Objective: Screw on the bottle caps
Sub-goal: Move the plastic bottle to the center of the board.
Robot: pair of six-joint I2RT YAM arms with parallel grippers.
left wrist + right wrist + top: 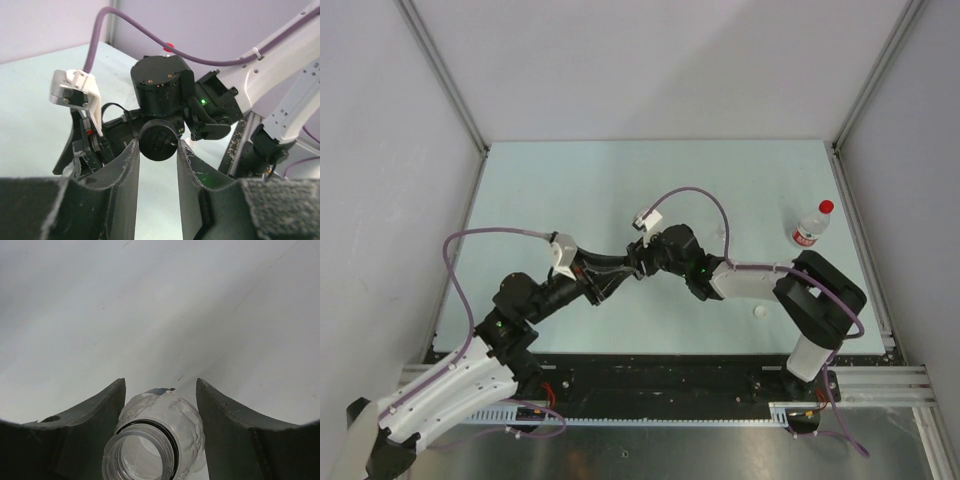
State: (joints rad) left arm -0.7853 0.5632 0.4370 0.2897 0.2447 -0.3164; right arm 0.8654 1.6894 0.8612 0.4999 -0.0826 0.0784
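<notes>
bottle caps: the black cap (157, 141) was pinched between the jaws of the left gripper (157, 144). the jaws were closed to a narrow gap, one on each side of the cap's rim. the cap's flat round face was turned toward the left wrist camera. the dark wrist housing of the right arm (162, 85) stood directly behind it.

the right gripper (160, 386) held a clear bottle (165, 415). its jaws stood partly spread, pressing on the bottle's two sides. the bottle lay along the jaws with its open mouth facing the right wrist camera and its body pointing away from it.

in the top view, both grippers met above the middle of the counter (620, 180), raised off its surface. the meeting point was hidden by the wrists, so it could not be told whether the black cap touched the clear bottle.

the red cap (826, 207) sat on top of the labelled bottle (807, 232). that bottle stood upright near the counter's right edge, well apart from both grippers.

the whitish cap (759, 312) lay flat on the counter, just beside the right arm's white forearm link, on its near side.

a purple cable (695, 192) arched over the right arm's wrist.
</notes>
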